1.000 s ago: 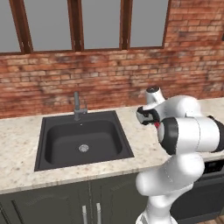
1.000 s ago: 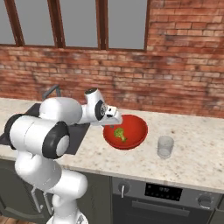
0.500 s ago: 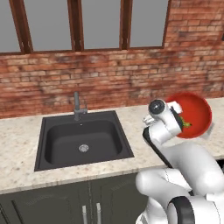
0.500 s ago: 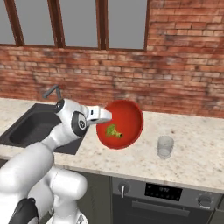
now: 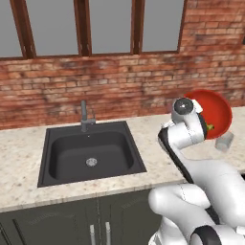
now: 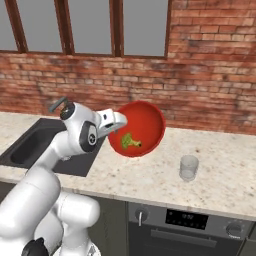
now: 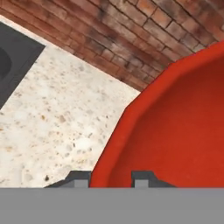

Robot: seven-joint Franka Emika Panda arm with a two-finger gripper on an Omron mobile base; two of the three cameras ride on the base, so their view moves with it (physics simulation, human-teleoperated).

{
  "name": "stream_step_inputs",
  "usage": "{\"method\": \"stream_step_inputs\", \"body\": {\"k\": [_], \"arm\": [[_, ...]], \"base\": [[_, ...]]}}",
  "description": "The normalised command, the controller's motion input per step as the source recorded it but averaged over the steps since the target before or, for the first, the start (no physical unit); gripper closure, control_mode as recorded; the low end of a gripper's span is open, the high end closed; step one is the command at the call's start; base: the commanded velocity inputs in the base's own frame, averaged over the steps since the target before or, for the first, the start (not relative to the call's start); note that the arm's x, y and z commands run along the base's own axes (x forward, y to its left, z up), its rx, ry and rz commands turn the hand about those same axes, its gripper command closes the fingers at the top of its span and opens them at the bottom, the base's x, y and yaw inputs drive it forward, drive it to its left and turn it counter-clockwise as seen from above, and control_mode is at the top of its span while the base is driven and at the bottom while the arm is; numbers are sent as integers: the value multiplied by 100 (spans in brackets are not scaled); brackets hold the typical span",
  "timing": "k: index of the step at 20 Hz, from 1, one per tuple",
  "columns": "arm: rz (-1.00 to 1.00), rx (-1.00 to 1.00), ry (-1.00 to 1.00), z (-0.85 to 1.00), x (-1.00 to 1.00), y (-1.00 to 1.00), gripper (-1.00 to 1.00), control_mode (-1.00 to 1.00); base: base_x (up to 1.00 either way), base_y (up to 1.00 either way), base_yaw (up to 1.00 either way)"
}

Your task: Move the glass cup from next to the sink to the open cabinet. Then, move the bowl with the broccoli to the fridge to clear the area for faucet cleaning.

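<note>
- The beige speckled table (image 6: 150, 175) spans the middle of the frame.
- The sink (image 5: 91, 153) is sunk in it at left.
- The glass cup (image 6: 188, 167) stands on it at right.

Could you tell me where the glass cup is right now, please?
The glass cup stands upright on the countertop, right of the sink, beyond the lifted red bowl.

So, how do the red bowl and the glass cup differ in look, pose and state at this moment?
The red bowl is opaque and glossy; the glass cup is translucent pale grey. The bowl is much wider than the cup. The bowl is lifted off the countertop and tilted steeply, its rim held by the tool, while the cup stands upright on the countertop, untouched. The bowl holds broccoli; the cup looks empty. Both are round, open-topped vessels.
</note>
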Motion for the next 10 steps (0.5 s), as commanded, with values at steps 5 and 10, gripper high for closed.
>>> {"method": "stream_step_inputs", "body": {"k": [5,10], "arm": [[9,0,63,27,-10,26,100,-100],[0,-2,27,2,-1,7,100,-100]], "base": [[0,0,0],[0,0,0]]}}
